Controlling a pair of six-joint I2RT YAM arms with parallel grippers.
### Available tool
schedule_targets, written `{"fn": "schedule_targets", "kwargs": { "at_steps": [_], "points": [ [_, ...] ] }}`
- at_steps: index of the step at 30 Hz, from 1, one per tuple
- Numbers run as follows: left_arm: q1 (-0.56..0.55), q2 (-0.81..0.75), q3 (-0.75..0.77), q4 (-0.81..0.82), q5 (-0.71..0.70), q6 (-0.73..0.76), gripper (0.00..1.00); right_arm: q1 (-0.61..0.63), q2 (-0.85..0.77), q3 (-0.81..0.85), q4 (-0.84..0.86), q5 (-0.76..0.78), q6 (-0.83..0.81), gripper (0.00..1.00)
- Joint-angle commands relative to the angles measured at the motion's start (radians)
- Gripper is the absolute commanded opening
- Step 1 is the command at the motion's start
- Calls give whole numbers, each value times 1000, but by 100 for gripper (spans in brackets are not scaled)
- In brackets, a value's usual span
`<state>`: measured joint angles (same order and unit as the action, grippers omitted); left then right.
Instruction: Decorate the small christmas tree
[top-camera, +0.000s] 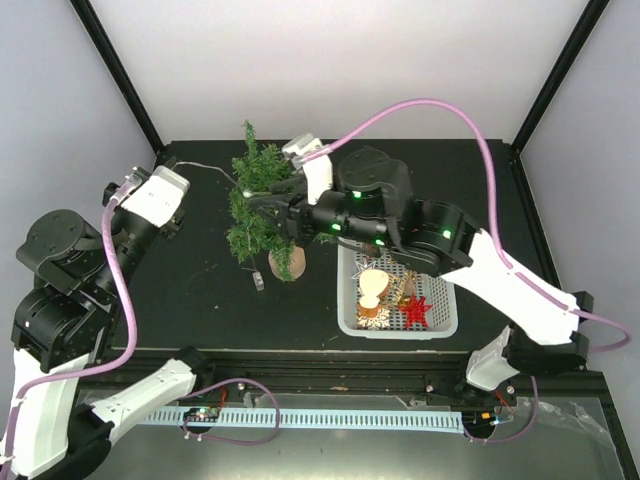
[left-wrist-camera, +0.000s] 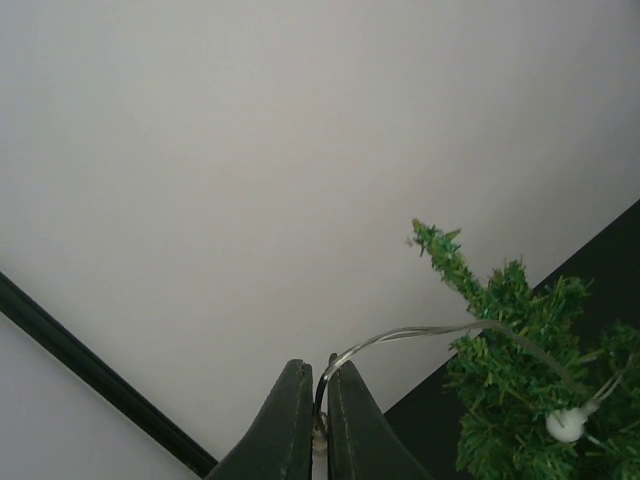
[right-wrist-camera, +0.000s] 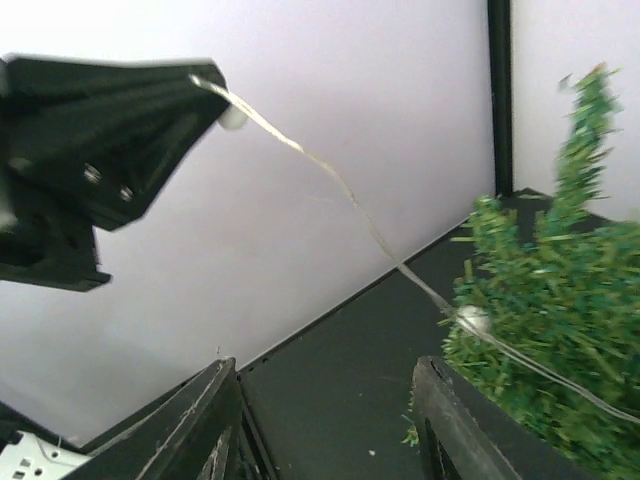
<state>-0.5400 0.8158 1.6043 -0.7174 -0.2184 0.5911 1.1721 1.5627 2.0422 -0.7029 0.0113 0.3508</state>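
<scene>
While your left gripper (left-wrist-camera: 312, 378) hangs at the far left with its jaws pressed together on a thin light wire (left-wrist-camera: 410, 335), that wire runs right into the small christmas tree (top-camera: 258, 200). You have the tree on its round brown base (top-camera: 287, 264) near the middle of the black worktop (top-camera: 190, 290), just left of the white basket (top-camera: 395, 333). 1 small white bulb (left-wrist-camera: 566, 425) on the wire sits among the branches. Your right gripper (right-wrist-camera: 325, 372) is at the tree's right side, jaws spread and holding nothing, 1 finger beside the foliage. Inside the basket lie a red star (top-camera: 416, 310) and pale wooden ornaments (top-camera: 372, 290).
</scene>
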Motion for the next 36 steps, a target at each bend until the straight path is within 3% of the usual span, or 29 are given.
{"fn": "schedule_targets", "kwargs": {
  "at_steps": [1, 19, 28, 36],
  "points": [
    [12, -13, -42, 55, -70, 34, 1, 4, -120, -34, 16, 115, -21, 49],
    [101, -6, -184, 215, -160, 121, 2, 3, -281, -191, 38, 306, -57, 50],
    [274, 81, -225, 280, -12, 80, 1, -9, -355, -251, 47, 359, -68, 50],
    [342, 197, -238, 367, 102, 92, 2, -21, -377, -271, 43, 403, -77, 50]
  ]
}}
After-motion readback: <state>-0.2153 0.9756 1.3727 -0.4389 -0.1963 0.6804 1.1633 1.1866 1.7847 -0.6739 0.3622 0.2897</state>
